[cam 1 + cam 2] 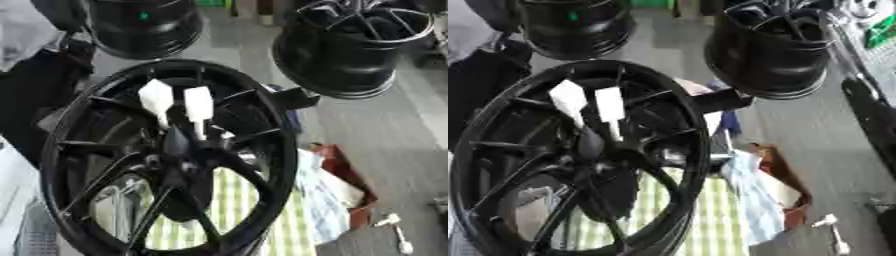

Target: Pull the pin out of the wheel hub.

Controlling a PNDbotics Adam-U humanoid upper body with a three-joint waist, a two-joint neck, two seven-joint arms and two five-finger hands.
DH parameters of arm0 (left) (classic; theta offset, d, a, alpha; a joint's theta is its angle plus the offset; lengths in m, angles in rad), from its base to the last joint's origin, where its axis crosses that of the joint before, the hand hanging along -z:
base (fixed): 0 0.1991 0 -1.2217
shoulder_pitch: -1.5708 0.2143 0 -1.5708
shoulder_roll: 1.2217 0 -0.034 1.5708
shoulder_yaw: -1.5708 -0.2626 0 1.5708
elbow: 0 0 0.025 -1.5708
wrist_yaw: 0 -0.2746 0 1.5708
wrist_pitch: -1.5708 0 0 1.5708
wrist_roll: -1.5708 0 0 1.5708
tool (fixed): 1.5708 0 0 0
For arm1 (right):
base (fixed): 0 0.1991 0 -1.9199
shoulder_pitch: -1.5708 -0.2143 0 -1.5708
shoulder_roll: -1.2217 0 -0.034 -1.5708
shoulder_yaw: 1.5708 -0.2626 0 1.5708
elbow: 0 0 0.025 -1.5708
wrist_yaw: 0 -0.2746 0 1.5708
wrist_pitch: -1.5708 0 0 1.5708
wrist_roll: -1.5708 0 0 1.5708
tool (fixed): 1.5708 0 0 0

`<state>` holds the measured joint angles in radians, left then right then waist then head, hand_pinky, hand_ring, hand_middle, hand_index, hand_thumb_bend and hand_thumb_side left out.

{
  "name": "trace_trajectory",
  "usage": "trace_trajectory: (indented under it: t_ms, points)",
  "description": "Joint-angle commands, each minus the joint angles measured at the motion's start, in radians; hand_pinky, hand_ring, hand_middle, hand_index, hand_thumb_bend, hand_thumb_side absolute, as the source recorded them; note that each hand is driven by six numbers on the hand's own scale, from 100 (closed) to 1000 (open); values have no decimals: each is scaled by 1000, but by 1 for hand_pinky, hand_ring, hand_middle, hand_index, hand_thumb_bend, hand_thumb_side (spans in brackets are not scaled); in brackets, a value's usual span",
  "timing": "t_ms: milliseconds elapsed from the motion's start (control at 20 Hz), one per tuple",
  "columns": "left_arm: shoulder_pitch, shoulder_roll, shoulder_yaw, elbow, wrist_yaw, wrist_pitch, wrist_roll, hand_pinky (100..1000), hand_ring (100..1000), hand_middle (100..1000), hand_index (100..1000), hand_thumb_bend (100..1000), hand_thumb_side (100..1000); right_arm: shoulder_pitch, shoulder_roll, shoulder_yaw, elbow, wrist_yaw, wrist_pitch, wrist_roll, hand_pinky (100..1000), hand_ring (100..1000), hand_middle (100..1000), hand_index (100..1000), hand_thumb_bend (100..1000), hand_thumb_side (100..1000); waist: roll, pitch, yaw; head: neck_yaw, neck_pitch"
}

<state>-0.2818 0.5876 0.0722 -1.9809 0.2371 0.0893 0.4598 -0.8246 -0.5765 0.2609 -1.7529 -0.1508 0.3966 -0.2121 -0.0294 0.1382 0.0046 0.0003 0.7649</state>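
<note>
Two white block-shaped heads are seen against the upper spokes of the wheel hub (166, 160). Each is carried on a pin: the left pin (157, 98) and the right pin (198, 105) stand side by side, just apart, above the centre of the hub. Their long axes run roughly up and down in the view, the white heads uppermost and the thinner shanks pointing down toward the hub's centre; the left one is tilted slightly. Whether the shanks are seated in holes cannot be made out.

The wheel hub is a large black spoked rim that fills the lower left of both views, its open face turned toward the camera and its spokes radiating from a dark centre. Through the spokes a green-and-white checked cloth (232, 205) is visible beneath it. Just right of the rim a light blue cloth (319, 192) lies beside a brown box (350, 175).

Farther off, two more black rims are seen, one at upper left (144, 25) and one at upper right (354, 47).

Neither hand is visible in either view.
</note>
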Motion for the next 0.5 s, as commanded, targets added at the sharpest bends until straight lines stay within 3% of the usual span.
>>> trace_trajectory:
  t_ms: [50,500]
  points:
    - [-10,21,11,-19,-3,-1,4,822,905,846,933,687,643,-43,-19,8,3,32,14,24,833,799,810,852,100,739,2,-16,-1,4,5]
    - [-1,25,5,-19,-2,0,-2,823,908,847,934,674,642,-245,-16,206,133,162,68,155,856,837,815,862,101,725,-8,-26,6,-9,5]
